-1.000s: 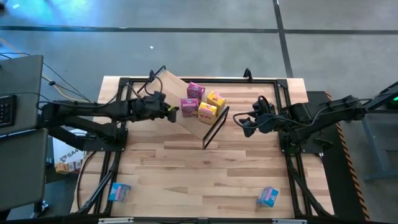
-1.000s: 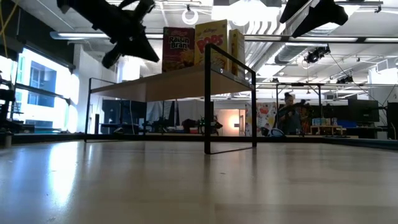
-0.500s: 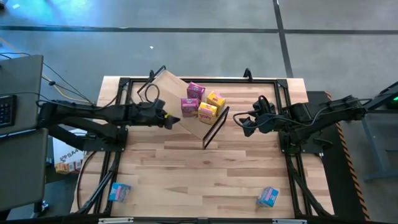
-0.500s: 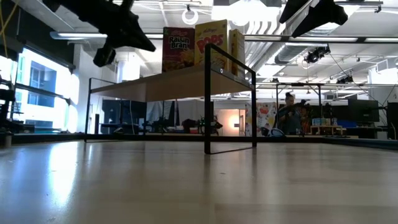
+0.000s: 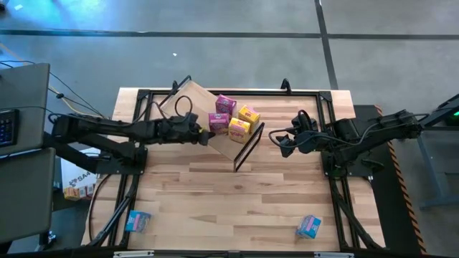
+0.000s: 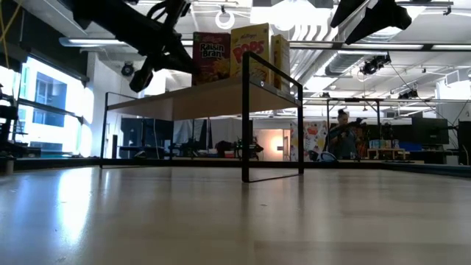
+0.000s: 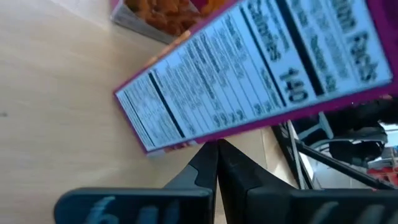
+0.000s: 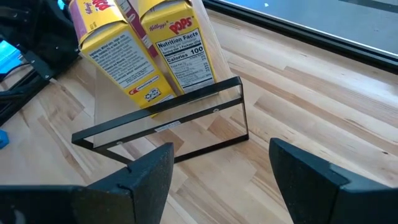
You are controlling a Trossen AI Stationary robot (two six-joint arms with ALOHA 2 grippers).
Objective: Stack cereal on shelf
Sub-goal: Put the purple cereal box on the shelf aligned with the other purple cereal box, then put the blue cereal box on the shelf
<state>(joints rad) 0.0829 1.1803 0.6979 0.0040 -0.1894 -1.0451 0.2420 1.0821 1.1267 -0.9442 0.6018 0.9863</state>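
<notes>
The shelf (image 5: 203, 107), a light plywood board on a black wire frame, stands slanted at the table's far middle. Two magenta-pink boxes (image 5: 226, 104) (image 5: 218, 123) and two yellow boxes (image 5: 249, 115) (image 5: 239, 129) stand upright on it. Two light blue boxes (image 5: 137, 221) (image 5: 309, 226) lie on the tabletop near the front corners. My left gripper (image 5: 205, 134) is shut, just left of the nearer pink box, above the shelf board. In its wrist view the shut tips (image 7: 217, 146) stand right at that box's nutrition panel (image 7: 249, 81). My right gripper (image 8: 217, 168) is open and empty, right of the shelf. My left gripper's shut fingertips stand level at the lower edge of the nearer pink box's nutrition-panel side (image 7: 205, 134), coming from the table's left. I cannot tell whether they touch it. The box stands upright on the shelf board.
The shelf's black end frame (image 8: 168, 124) stands between my right gripper and the yellow boxes (image 8: 124, 56). Black arm-mount rails (image 5: 333, 179) run along both table sides. Bare striped tabletop (image 5: 237, 201) lies between the shelf and the front edge.
My left gripper, shut throughout, first drew back toward the table's left and near edge, then went right again toward the nearer pink box and now stands closer to it than before. The boxes and shelf have not visibly moved.
</notes>
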